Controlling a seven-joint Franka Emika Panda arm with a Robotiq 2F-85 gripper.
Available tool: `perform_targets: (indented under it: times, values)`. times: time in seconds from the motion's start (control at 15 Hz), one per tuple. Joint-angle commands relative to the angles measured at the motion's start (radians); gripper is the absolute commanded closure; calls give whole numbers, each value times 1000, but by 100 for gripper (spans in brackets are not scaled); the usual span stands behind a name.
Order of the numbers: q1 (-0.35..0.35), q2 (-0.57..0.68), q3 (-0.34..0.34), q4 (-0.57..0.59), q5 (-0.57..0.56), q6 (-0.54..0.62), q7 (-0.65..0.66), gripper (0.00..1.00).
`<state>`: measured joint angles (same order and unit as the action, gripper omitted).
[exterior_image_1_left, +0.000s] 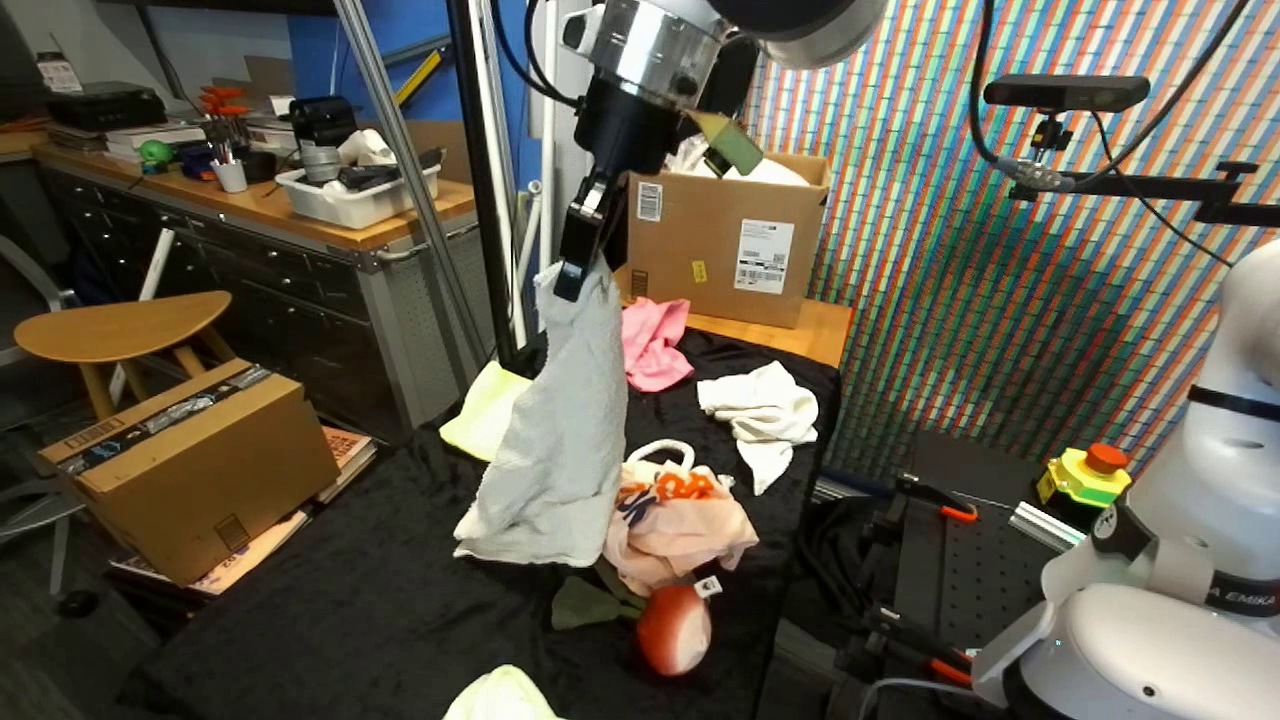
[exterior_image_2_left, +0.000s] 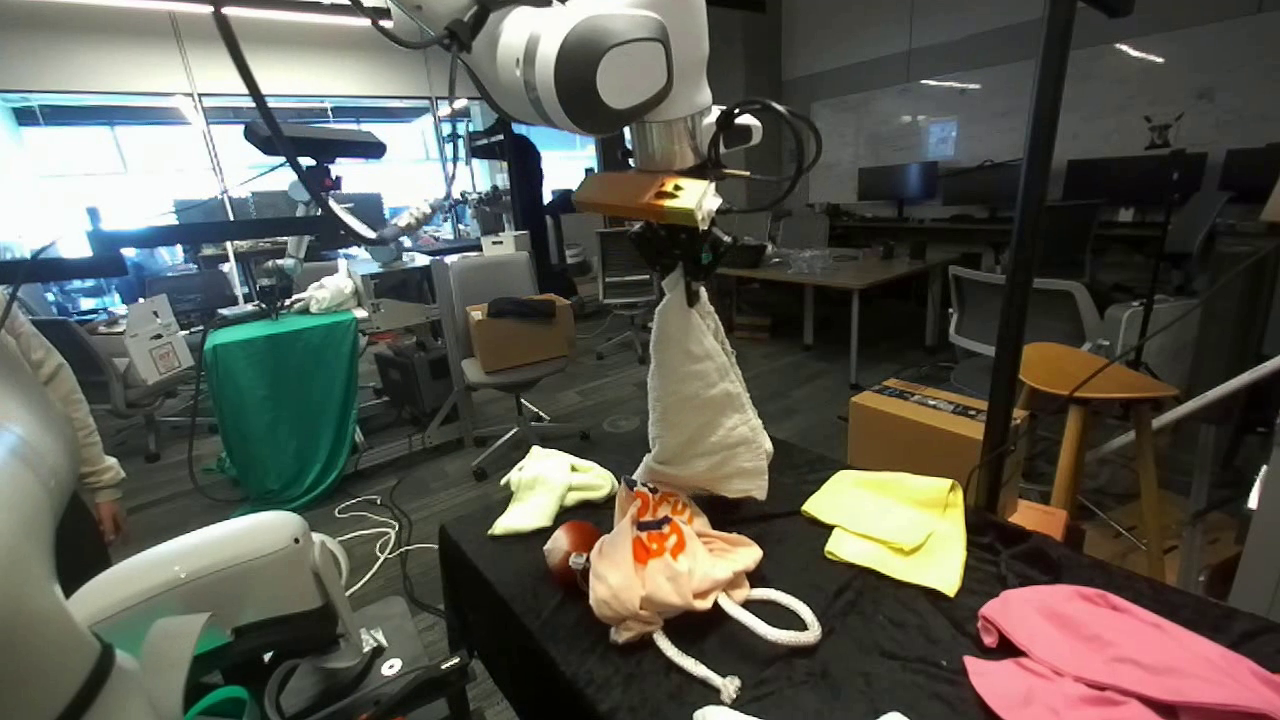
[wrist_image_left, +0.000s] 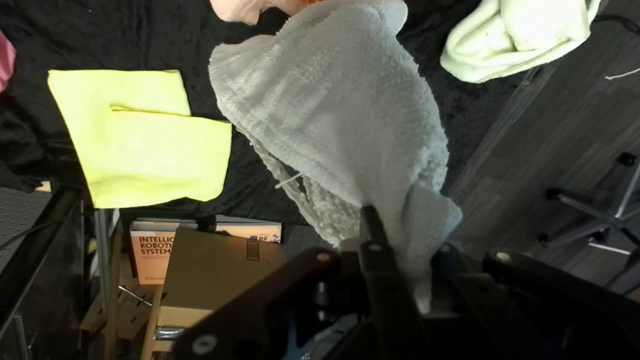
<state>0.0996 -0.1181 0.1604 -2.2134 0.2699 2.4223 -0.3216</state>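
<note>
My gripper (exterior_image_1_left: 572, 280) is shut on the upper end of a light grey towel (exterior_image_1_left: 560, 430), which hangs down in folds above the black-covered table. In the wrist view the towel (wrist_image_left: 345, 110) is pinched between the fingers and spreads out below them. Its lower edge appears close to a peach drawstring bag (exterior_image_2_left: 675, 570) with orange lettering and white rope; whether they touch I cannot tell. Beside the bag lies a red and white round object (exterior_image_1_left: 674, 630). A yellow cloth (wrist_image_left: 145, 145), a pink cloth (exterior_image_1_left: 655, 345), a white cloth (exterior_image_1_left: 765, 415) and a pale yellow-green cloth (exterior_image_2_left: 550, 487) lie around it.
At the table's far end stands a large cardboard box (exterior_image_1_left: 720, 245). A metal post (exterior_image_1_left: 410, 180) and a black pole (exterior_image_2_left: 1025, 240) rise beside the table. Another cardboard box (exterior_image_1_left: 195, 475) and a wooden stool (exterior_image_1_left: 125, 325) stand off to that side.
</note>
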Motion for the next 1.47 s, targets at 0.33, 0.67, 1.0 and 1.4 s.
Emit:
perform_targets:
  times: [0.33, 0.67, 1.0, 1.4]
  values:
    - [50, -178, -76, -127, 21, -1, -8, 92]
    - [46, -40, -72, -109, -24, -26, 12, 92]
    - [55, 190, -45, -55, -25, -98, -31, 92]
    - [43, 478, -9, 88, -100, -173, 10, 92]
